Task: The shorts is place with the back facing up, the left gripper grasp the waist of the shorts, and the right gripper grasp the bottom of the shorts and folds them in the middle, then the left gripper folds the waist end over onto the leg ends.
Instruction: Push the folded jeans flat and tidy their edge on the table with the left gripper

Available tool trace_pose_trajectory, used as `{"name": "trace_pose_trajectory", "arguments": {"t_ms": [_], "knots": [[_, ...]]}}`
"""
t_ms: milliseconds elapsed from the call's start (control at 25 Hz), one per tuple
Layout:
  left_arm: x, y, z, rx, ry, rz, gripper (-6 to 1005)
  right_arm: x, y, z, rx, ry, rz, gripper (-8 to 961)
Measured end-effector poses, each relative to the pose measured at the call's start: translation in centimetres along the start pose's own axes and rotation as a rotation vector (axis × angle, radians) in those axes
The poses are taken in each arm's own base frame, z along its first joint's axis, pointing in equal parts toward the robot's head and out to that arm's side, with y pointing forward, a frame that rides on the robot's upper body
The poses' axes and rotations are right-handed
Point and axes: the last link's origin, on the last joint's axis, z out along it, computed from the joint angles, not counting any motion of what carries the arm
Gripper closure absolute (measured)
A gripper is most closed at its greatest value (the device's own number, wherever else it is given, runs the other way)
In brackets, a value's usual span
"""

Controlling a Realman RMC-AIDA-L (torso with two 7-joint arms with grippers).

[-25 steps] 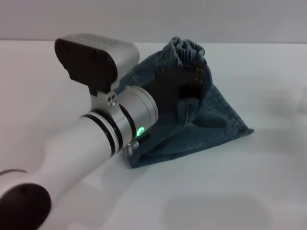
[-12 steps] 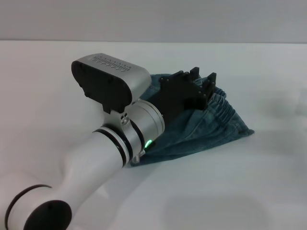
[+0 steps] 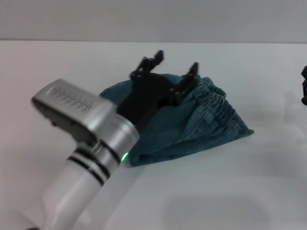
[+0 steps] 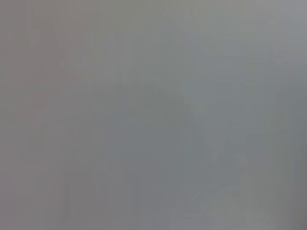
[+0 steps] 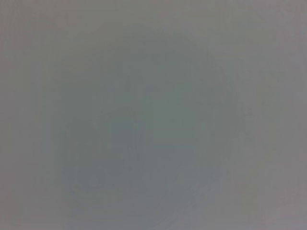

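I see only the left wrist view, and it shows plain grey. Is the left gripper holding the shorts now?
Observer: No. In the head view the left gripper is open and empty, raised over the shorts.
Operator: Where is the waist of the shorts?
Observer: The waist of the shorts lies on top of the folded pile, toward its right side.
Operator: And the right gripper?
Observer: The right gripper shows only at the head view's right edge, apart from the shorts.

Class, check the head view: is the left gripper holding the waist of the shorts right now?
No: the left gripper is open and lifted above the shorts, while the waist of the shorts lies flat on the folded denim.
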Motion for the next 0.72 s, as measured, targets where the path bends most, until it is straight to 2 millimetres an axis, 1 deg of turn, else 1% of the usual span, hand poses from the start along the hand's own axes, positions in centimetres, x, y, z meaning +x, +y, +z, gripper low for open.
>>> {"name": "trace_pose_trajectory", "arguments": {"t_ms": [40,80,120,160,200,280,400,520,600,640,720], "knots": [[0.0,0.0,0.0,0.0,0.0,0.0,240,0.0,0.0,0.0,0.0,0.0,0.0,923],[-0.3,-0.2,-0.4,0.007,0.012,0.011,167,0.0,0.2,-0.3,-0.013,-0.012,0.0,918],[-0.7,-0.6,-0.9,0.013,0.014,0.027,207,0.1,0.4,-0.5,-0.025,-0.019,0.001,914],[-0.7,-0.6,-0.9,0.013,0.014,0.027,248,0.2,0.6,-0.7,-0.039,-0.025,0.0,910],[-1.4,-1.1,-1.8,0.019,0.019,0.057,288,0.4,0.9,-1.1,-0.064,-0.033,-0.006,906],[-2.0,-1.4,-2.4,0.02,0.02,0.083,369,0.8,1.6,-1.7,-0.109,-0.042,-0.031,898],[-2.8,-1.9,-3.4,0.024,0.012,0.12,439,1.5,2.2,-2.5,-0.136,-0.033,-0.047,886],[-3.7,-2.2,-4.3,0.017,-0.014,0.135,508,2.4,2.1,-3.2,-0.126,0.001,-0.033,753],[-4.8,-1.9,-5.0,-0.014,-0.063,0.147,554,3.0,2.0,-3.8,-0.115,0.02,-0.023,664],[-4.8,-1.9,-5.0,-0.014,-0.063,0.147,578,3.0,2.0,-3.8,-0.115,0.02,-0.023,663],[-5.5,-1.5,-5.6,-0.045,-0.092,0.163,624,3.2,2.0,-4.2,-0.111,0.021,-0.024,661]]}}
